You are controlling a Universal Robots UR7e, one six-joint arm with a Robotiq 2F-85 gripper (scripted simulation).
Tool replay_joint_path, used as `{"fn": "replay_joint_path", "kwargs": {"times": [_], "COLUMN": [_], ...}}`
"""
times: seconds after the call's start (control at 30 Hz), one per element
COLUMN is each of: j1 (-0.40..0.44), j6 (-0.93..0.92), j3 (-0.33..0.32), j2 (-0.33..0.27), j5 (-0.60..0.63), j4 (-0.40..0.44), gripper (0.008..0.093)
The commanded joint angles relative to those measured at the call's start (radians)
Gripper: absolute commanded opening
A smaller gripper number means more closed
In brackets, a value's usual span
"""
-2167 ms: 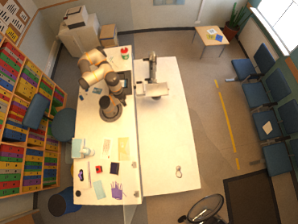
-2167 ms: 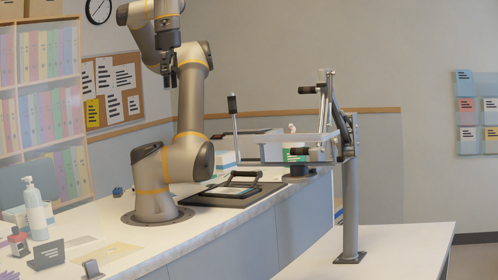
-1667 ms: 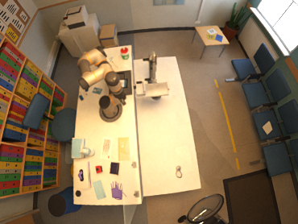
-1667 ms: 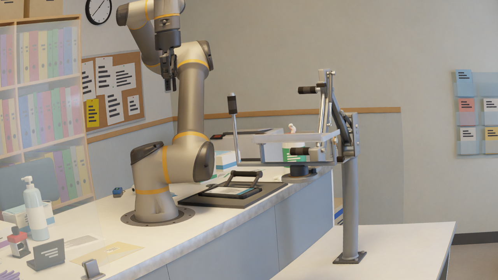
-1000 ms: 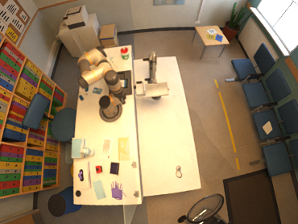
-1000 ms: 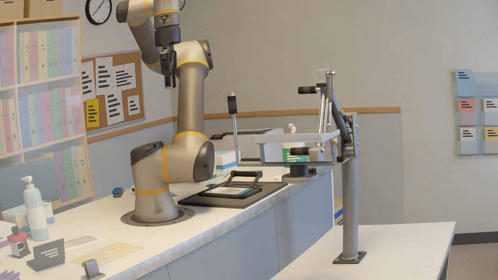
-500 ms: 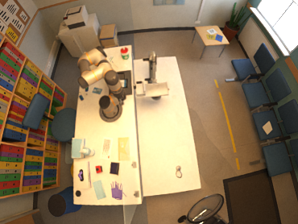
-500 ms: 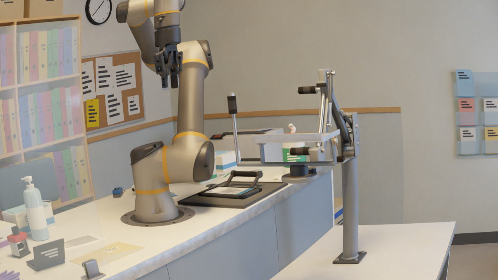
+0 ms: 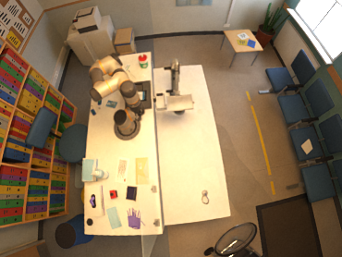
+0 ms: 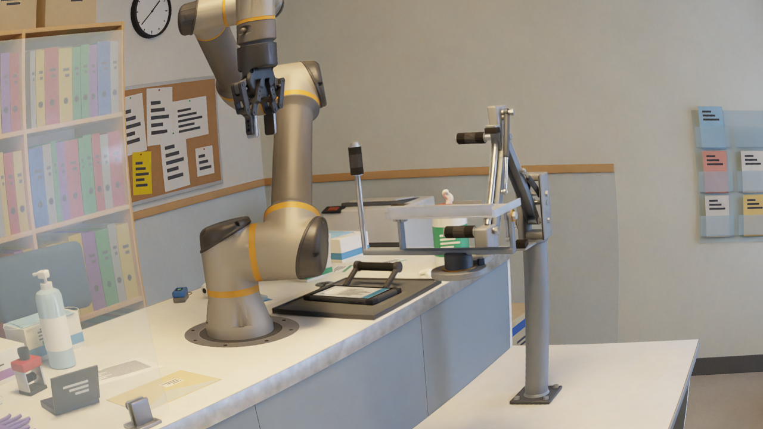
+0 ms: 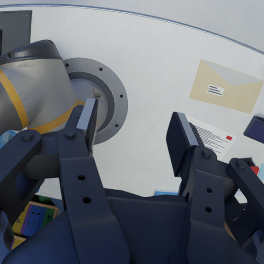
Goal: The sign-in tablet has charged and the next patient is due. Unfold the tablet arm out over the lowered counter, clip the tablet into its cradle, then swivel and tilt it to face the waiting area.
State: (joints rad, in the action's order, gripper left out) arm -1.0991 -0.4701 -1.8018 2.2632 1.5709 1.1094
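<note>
On the raised desk the tablet (image 10: pixel 352 293) lies flat on a dark charging mat (image 10: pixel 357 300), a black handle arching over its far end. To its right the tablet arm (image 10: pixel 507 176) stands folded on a grey post (image 10: pixel 535 320) that rises from the lowered counter. The arm's pale cradle tray (image 10: pixel 453 211) sits level over the desk edge. A thin lever with a black grip (image 10: pixel 356 160) sticks up beside the tray. High above the arm's base flange, left of the tablet, my gripper (image 10: pixel 260 127) (image 11: pixel 131 125) hangs open and empty, pointing down.
A pump bottle (image 10: pixel 52 320), a stamp (image 10: pixel 25 368), a small sign (image 10: pixel 72 389) and an envelope (image 11: pixel 225 86) sit on the desk's near end. A green-labelled tub (image 10: pixel 449 235) stands behind the cradle. Waiting-area chairs (image 9: pixel 314 134) line the far side beyond the lowered counter (image 9: pixel 194 152).
</note>
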Motion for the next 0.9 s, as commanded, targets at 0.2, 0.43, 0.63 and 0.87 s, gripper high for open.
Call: {"fn": "replay_joint_path", "kwargs": {"times": [0.2, 0.43, 0.63, 0.87], "j1": [0.072, 0.284, 0.573, 0.924], "j6": [-0.072, -0.284, -0.573, -0.925], "j3": [0.001, 0.006, 0.024, 0.077], "j2": [-0.002, -0.023, -0.084, -0.217], "j5": [0.000, 0.000, 0.000, 0.000], "j4": [0.002, 0.018, 0.061, 0.140], "gripper": [0.0560, 0.0560, 0.0560, 0.0560]}}
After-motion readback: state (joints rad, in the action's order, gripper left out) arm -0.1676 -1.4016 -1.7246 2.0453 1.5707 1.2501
